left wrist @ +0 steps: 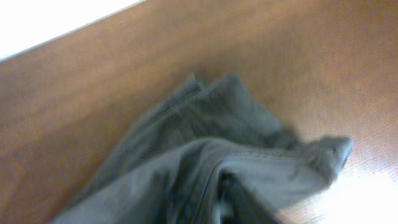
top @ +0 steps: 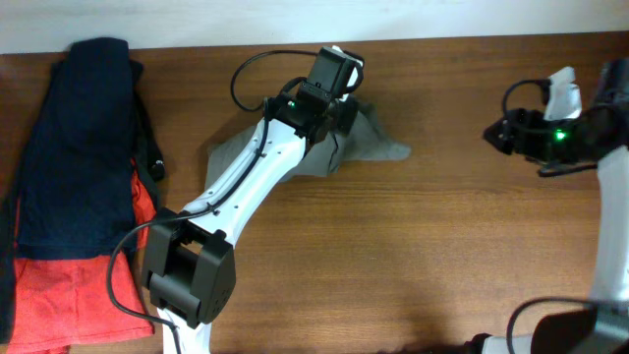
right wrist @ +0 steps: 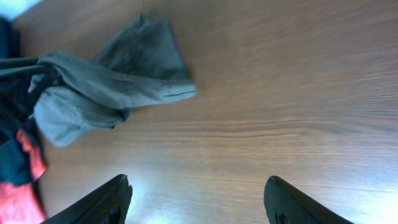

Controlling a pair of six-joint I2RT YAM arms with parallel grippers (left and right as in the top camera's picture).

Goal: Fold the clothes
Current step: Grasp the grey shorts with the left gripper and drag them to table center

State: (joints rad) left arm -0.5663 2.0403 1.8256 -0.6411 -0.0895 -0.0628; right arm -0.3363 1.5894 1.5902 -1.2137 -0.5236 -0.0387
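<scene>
Left pincer (top: 334, 93) is hanging over the crumpled shorts (top: 378, 143) on the worktop (top: 442, 246); I cannot tell its grip. Right pincer (right wrist: 198, 186) is gaping wide, empty.

Pretty blurry, but that's the grey shorts (left wrist: 211, 137) lying rumpled on the wooden table (left wrist: 93, 93), well in from its far edge (the slanted line at top left, bright white beyond it). The cloth is heaped in thick folds, with a stitched seam running along one. One bunched end pokes out to the right, next to a patch of glare on the wood.
</scene>
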